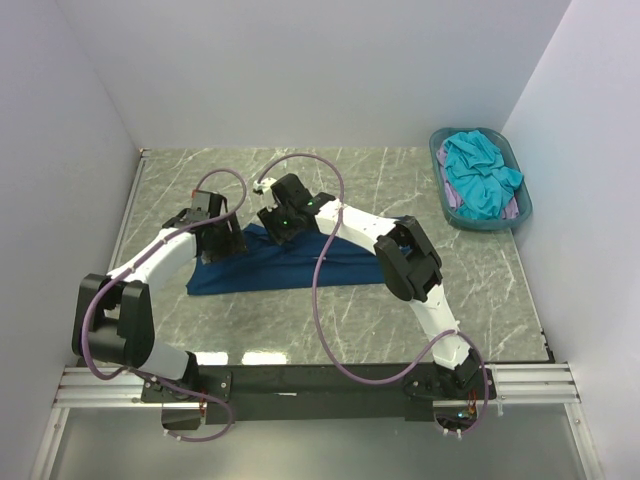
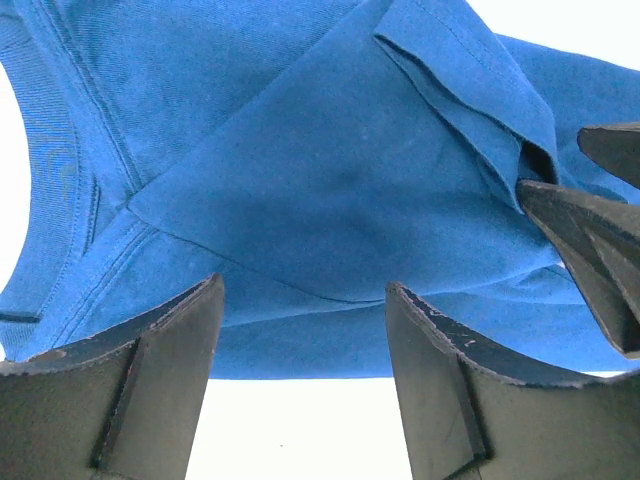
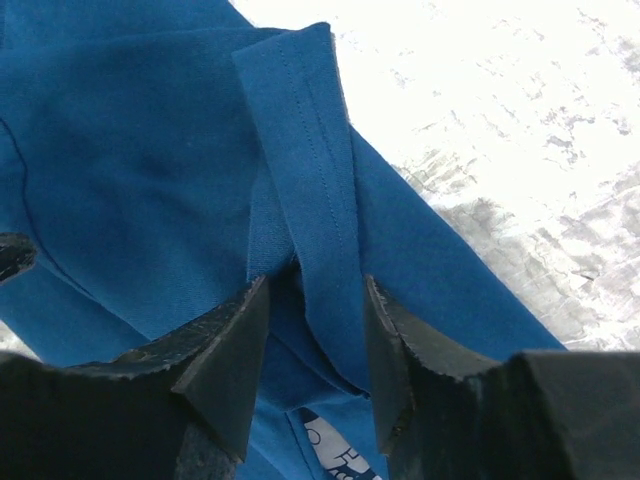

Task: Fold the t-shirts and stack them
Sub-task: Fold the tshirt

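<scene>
A dark navy t-shirt (image 1: 285, 268) lies partly folded on the marble table, its white print (image 3: 335, 462) peeking out under a fold. My left gripper (image 1: 222, 240) hovers over the shirt's left end, near the collar. It is open (image 2: 303, 285), with only cloth (image 2: 300, 180) beyond the fingers. My right gripper (image 1: 280, 225) is over the shirt's top edge. Its jaws (image 3: 316, 285) stand apart around a hemmed fold of cloth (image 3: 310, 170), with a gap beside the left finger. The turquoise t-shirt (image 1: 478, 170) and a pale lilac one (image 1: 513, 210) sit crumpled in the basket.
A teal plastic basket (image 1: 437, 142) stands at the back right corner, against the right wall. White walls close in the table (image 1: 400, 200) on three sides. Purple cables loop over both arms. The right gripper's fingers (image 2: 590, 220) show at the edge of the left wrist view.
</scene>
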`<state>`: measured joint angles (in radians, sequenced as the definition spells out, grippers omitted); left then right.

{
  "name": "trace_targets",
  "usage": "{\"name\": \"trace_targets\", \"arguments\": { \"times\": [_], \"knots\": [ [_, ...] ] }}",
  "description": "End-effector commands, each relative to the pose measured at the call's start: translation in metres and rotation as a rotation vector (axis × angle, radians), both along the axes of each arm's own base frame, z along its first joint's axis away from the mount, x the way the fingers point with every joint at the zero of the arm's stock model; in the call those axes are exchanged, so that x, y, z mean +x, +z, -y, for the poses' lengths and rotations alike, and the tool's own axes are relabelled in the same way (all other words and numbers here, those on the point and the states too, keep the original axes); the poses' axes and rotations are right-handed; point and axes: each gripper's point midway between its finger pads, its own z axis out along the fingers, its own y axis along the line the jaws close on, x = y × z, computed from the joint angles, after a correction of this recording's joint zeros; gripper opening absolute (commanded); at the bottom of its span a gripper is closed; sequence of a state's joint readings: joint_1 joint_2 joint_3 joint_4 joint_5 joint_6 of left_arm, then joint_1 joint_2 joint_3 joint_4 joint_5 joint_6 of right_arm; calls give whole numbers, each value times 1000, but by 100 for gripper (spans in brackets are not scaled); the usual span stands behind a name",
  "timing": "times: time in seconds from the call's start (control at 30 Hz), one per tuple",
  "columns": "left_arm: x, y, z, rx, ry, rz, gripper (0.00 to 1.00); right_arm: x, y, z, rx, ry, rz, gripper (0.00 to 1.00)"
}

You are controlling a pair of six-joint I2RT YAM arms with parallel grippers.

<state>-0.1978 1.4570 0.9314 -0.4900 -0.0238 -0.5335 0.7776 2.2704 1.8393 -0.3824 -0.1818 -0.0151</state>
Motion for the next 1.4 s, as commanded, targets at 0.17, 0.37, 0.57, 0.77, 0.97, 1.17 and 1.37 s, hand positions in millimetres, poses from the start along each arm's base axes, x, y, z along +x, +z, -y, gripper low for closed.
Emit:
{"name": "trace_targets", "arguments": {
  "times": [0.17,0.37,0.57,0.77,0.97,1.17,1.37],
  "knots": [
    [12,14,-6,3,7,55,71,-1,51,-20,115,36,61,54],
    [13,14,-9,5,20,57,71,-3,65,-27,156,56,76,57],
    [13,14,-11,-2,26,56,71,1,51,-28,111,40,77,61],
    [12,13,-11,-4,24,52,71,8,31,-23,55,17,92,56],
    [11,12,-12,-4,25,48,71,15,26,-27,41,23,100,44],
    [10,12,-10,-9,20,47,71,9,21,-32,43,60,70,44],
    [10,12,-10,-10,19,46,71,2,10,-31,29,78,40,45]
  ]
}}
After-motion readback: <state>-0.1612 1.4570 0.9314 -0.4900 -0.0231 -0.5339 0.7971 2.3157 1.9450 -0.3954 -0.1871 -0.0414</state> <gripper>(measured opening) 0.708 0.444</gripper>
